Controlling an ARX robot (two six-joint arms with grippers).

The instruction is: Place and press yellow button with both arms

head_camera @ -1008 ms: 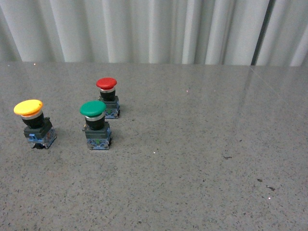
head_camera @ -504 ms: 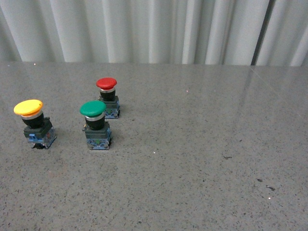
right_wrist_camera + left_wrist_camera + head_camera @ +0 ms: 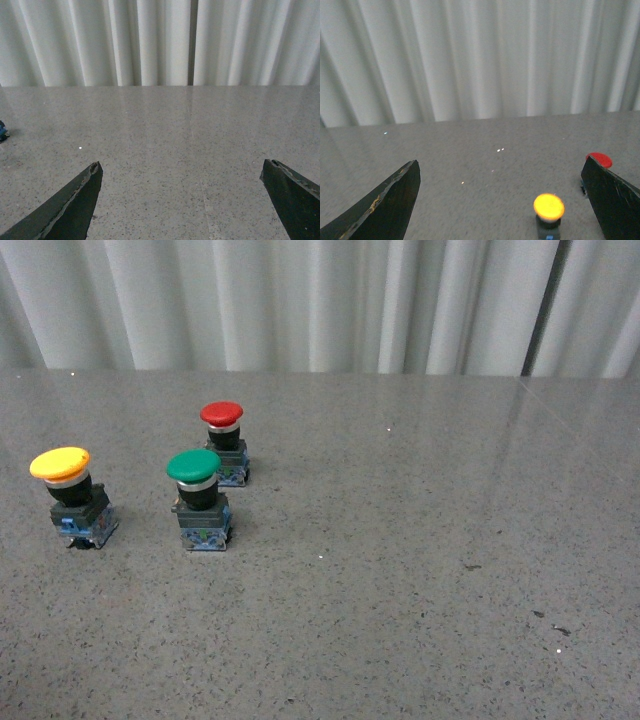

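left jaws apart, right jaws seemingly likewise

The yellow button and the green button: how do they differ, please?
The yellow button has a yellow cap, the green button a green one. The yellow button stands apart, leftmost; the green button sits near the red button. Both stand upright on blue bases.

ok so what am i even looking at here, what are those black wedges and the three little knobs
This is a two-armed robot seen by its own cameras. One picture looks forward from its body; only a bit of the left arm shows there. On the grey speckled table stand three small push buttons: the yellow-capped button, the green-capped button and the red-capped button. The other two come from the wrists; the black wedges are fingers of the left gripper and right gripper, both open, holding nothing.
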